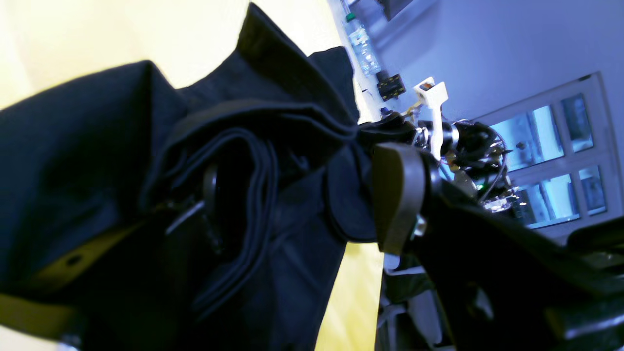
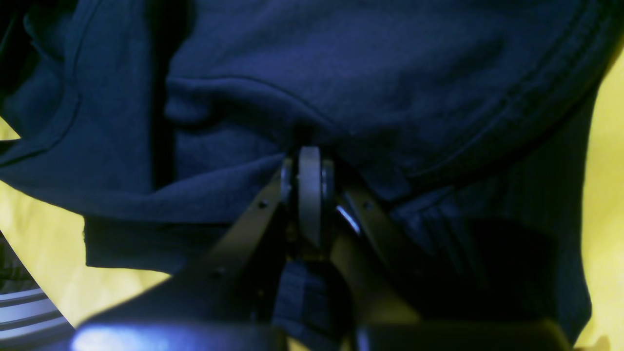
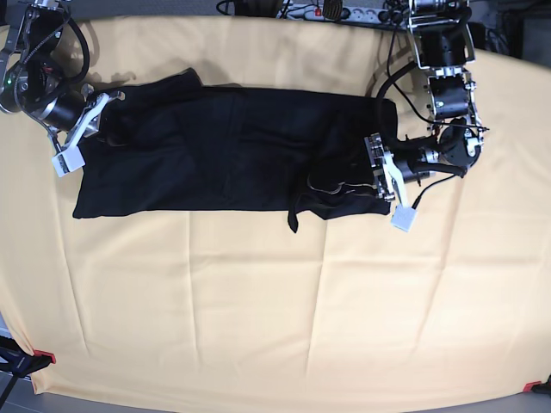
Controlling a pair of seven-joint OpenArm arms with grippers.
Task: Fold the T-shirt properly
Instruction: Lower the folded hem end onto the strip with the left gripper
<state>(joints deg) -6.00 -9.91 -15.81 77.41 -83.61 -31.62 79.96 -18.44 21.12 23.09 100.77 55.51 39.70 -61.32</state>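
Observation:
The black T-shirt (image 3: 232, 151) lies stretched sideways across the far half of the yellow table cloth (image 3: 258, 301), bunched at its right end. My left gripper (image 3: 380, 168) sits at that bunched end. In the left wrist view it (image 1: 243, 214) stands open, one pad (image 1: 397, 195) on the right and the other finger (image 1: 53, 275) far off at the lower left, with folds of the T-shirt (image 1: 273, 122) lying between them. My right gripper (image 3: 102, 116) is at the shirt's left end. Close up it (image 2: 309, 161) is shut, pinching the T-shirt (image 2: 341, 73) cloth.
A power strip (image 3: 336, 10) and cables lie along the table's far edge. A plastic bottle (image 1: 363, 46) stands beyond the cloth in the left wrist view. Red clamps (image 3: 43, 355) hold the table cloth at the near corners.

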